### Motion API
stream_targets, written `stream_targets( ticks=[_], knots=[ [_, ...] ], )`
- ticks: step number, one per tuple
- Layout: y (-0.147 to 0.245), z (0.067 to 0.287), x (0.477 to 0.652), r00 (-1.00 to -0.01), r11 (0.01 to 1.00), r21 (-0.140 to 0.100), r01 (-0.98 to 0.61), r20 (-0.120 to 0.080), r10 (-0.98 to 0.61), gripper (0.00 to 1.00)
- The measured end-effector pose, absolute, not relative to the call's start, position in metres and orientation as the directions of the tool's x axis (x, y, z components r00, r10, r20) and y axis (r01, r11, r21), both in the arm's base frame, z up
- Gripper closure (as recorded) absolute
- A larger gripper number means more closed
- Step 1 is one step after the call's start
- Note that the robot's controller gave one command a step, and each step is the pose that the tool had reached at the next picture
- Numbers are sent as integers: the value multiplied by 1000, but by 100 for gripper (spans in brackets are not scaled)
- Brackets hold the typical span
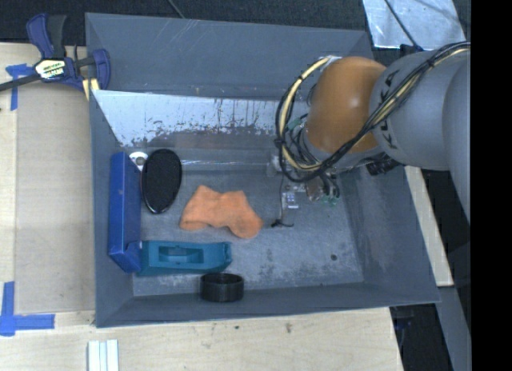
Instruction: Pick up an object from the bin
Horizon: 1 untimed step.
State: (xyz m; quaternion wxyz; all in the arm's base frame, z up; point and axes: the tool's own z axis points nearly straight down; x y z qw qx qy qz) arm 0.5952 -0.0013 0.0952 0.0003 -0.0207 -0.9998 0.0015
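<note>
My gripper (290,200) hangs under the arm's wrist over the bin floor, a little right of centre. Just to its left lies a crumpled orange cloth (220,211), its right end a short way from the gripper. Further left, a black oval object (162,179) lies flat on the floor. A small, thin dark piece shows between the gripper and the cloth.
A blue L-shaped object runs down the left wall (122,205) and along the front (184,256). A black round cap (222,287) sits at the front wall. A small silver piece (138,159) lies at the blue object's top end. Bare floor lies right of the gripper.
</note>
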Motion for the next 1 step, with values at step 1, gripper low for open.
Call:
stream_targets(
  ticks=[1],
  knots=[
    [32,83,588,-997,997,3,-77,-4,-77,0]
  ],
)
